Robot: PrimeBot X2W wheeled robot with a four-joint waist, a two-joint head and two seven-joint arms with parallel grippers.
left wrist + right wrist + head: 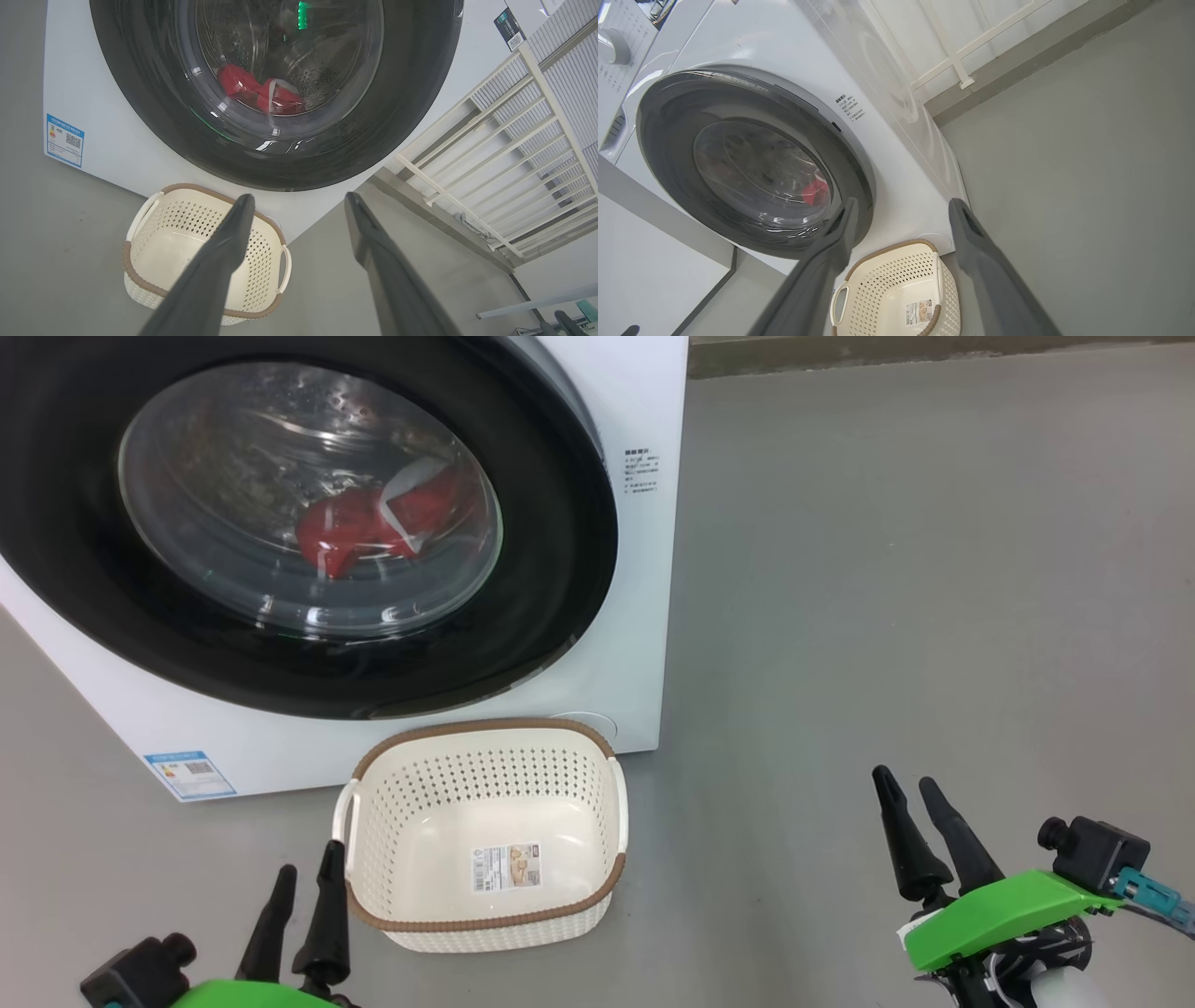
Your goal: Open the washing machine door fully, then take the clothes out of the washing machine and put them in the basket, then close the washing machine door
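The white washing machine (644, 616) fills the upper left of the head view. Its round door (551, 569), black-rimmed with a clear glass bowl, lies flat against the front. Behind the glass sit the red and white clothes (373, 523), also visible in the left wrist view (261, 93) and the right wrist view (815, 191). The cream basket (597, 887) with a brown rim stands empty on the floor just below the door. My left gripper (308, 877) hangs open beside the basket's left edge. My right gripper (910, 789) is open far to the right, over bare floor.
Grey floor (887, 569) spreads to the right of the machine. A white railing (504, 154) and a low ledge stand beyond the machine's right side. A blue label (191, 775) is stuck at the machine's lower left corner.
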